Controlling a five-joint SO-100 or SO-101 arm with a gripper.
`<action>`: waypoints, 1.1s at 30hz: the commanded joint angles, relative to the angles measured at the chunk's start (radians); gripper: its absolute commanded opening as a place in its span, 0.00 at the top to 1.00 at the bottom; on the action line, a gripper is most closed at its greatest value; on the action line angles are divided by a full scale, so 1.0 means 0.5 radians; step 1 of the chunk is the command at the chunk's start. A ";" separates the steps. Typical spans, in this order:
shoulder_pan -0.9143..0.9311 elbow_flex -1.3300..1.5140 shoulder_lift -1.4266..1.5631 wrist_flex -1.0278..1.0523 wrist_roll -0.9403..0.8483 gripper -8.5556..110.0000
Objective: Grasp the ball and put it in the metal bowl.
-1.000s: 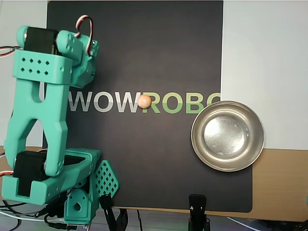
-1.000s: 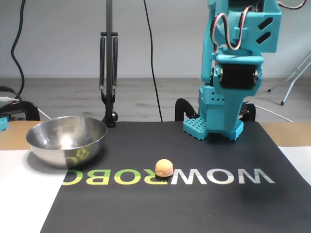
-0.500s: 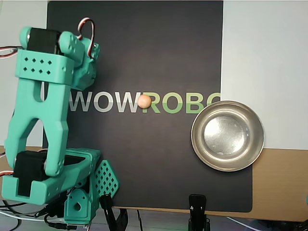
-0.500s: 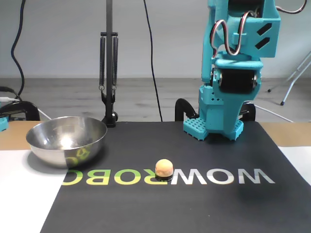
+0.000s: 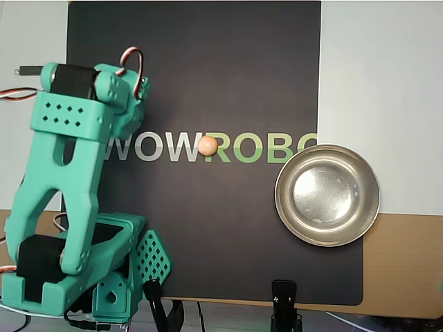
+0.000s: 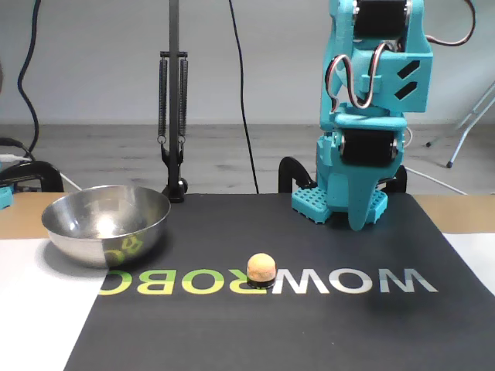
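Ball (image 5: 208, 145): small peach-orange sphere, resting on the black mat (image 5: 208, 62) on the table, among the printed letters, between the white "W" and the green "R". Free on all sides; nothing touches it. In the fixed view (image 6: 261, 267) it sits near the front middle of the mat.

Metal bowl (image 5: 327, 195): shiny, empty, upright, at the mat's edge, well apart from the ball. In the overhead view it lies right of the ball and slightly lower; in the fixed view (image 6: 106, 224) it lies left.

Arm (image 5: 66, 187): teal, folded over its base, at the left of the overhead view. The jaws (image 6: 357, 220) hang pointing down, close to the base and above the mat; whether they are spread or pressed together cannot be told. They hold nothing.

Governing relation: in the overhead view, the ball lies to the right of the jaws, well apart, with the bowl farther on the same side. A sphere has no long axis, so any approach angle should serve. Judged step: reach toward the ball, not yet near it.
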 commanded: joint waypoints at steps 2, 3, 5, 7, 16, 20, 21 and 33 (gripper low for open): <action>0.006 0.015 0.135 -0.009 -0.009 0.93; 0.021 0.015 0.144 -0.009 -0.009 0.93; 0.046 0.012 0.160 -0.009 -0.009 0.93; 0.064 0.012 0.169 -0.009 -0.012 0.93; 0.144 0.012 0.175 -0.012 -0.012 0.93; 0.181 0.015 0.175 -0.015 -0.012 0.93; 0.187 0.018 0.175 -0.031 -0.012 0.93; 0.264 0.058 0.178 -0.080 -0.012 0.93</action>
